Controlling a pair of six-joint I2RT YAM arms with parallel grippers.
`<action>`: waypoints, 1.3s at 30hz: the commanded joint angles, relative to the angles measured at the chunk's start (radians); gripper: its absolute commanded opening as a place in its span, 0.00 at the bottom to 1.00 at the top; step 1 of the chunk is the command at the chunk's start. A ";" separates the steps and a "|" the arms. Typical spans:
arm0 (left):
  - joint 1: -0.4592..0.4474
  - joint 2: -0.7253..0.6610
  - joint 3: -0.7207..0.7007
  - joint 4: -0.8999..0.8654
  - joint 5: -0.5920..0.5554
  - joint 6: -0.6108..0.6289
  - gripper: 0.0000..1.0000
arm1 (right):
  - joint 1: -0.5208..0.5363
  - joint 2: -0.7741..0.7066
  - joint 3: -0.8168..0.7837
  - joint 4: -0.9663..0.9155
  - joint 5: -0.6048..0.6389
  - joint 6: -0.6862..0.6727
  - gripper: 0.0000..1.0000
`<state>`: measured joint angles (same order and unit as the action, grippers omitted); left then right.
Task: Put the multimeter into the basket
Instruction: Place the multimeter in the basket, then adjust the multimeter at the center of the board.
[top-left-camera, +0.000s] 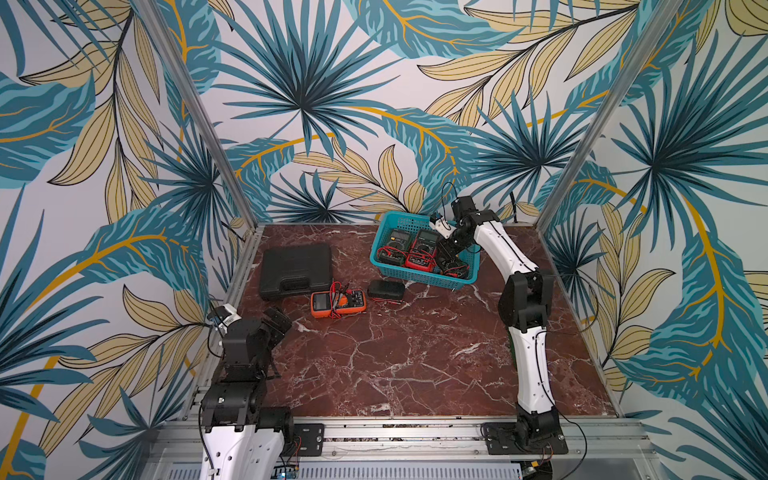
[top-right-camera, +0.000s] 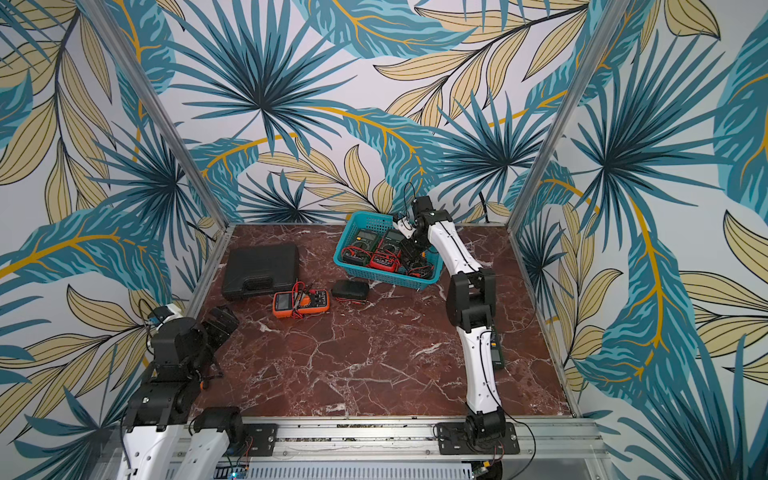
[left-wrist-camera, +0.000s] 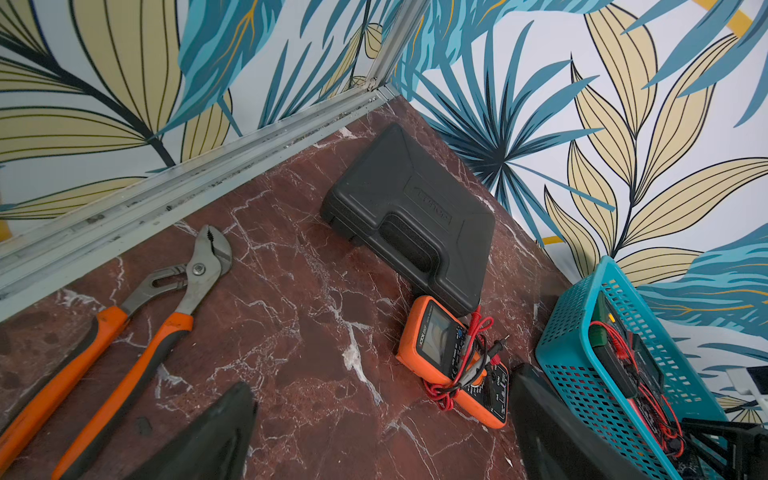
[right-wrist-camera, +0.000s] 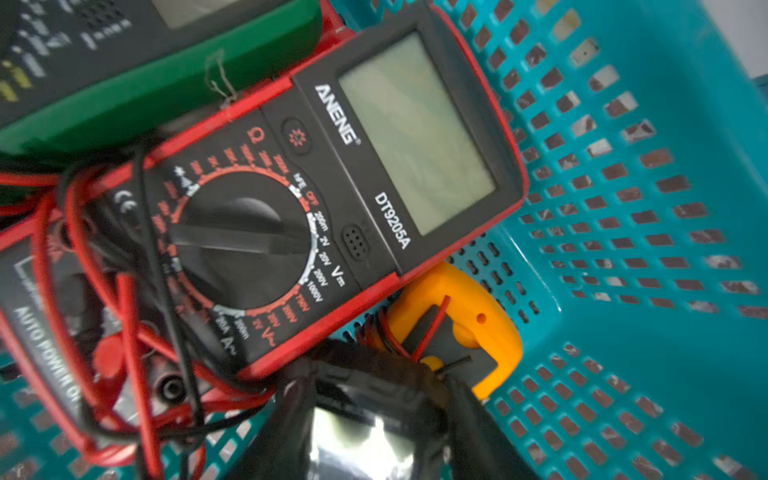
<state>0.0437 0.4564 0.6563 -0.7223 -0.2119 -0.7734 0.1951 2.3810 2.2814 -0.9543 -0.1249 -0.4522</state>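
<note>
Multimeter (top-left-camera: 338, 304): orange, lying flat and face up on the desk (top-left-camera: 395, 353), outside the basket (top-left-camera: 415, 274). Red and black leads are bundled over its middle.

Left to right:
- Left tool (top-left-camera: 277, 322): parked low at the near-left corner, jaws wide, nothing between them. The left wrist view shows pliers (left-wrist-camera: 198, 269) on the desk on that side.
- Case (top-left-camera: 296, 270): black and closed, just behind and left of the multimeter. Their corners are very close; I cannot tell whether they touch.
- Multimeter: long axis runs left to right across the desk in both top views, screen end to the left, dial end to the right.
- Black block (top-left-camera: 386, 289): small, just right of the multimeter, between it and the basket.
- Basket: right of centre toward the back wall. It holds a green meter (top-left-camera: 394, 245) and a red meter (top-left-camera: 422, 249) side by side.
- Right tool (top-left-camera: 452, 264): reaching down inside the right end of the basket. The right wrist view shows the orange jaw of a clamp meter (right-wrist-camera: 465, 307) just ahead of the fingers. I cannot tell whether the jaws are clamped on it or loose.
- Dark device (top-right-camera: 496, 349): partly hidden behind the right arm, not identifiable.

Key relation: the multimeter lies ahead and to the right of the left tool, near it. The right tool is well apart, beyond the black block.

Judgement: the left arm is the nearer one. A grasp would close across the short width, front to back. The carry then goes right and back, over the black block to the basket.
</note>
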 joint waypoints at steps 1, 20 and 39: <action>0.007 -0.001 0.007 0.013 0.003 0.009 1.00 | -0.004 -0.012 -0.033 -0.030 -0.049 0.007 0.40; 0.007 0.000 -0.015 0.047 0.031 -0.007 1.00 | -0.004 -0.146 -0.101 -0.024 -0.103 0.033 0.47; 0.007 0.009 -0.035 0.077 0.085 -0.011 1.00 | 0.275 -0.421 -0.394 0.124 -0.064 0.121 0.80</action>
<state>0.0437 0.4614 0.6369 -0.6697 -0.1467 -0.7830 0.4000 1.9350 1.9221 -0.8597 -0.2749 -0.3550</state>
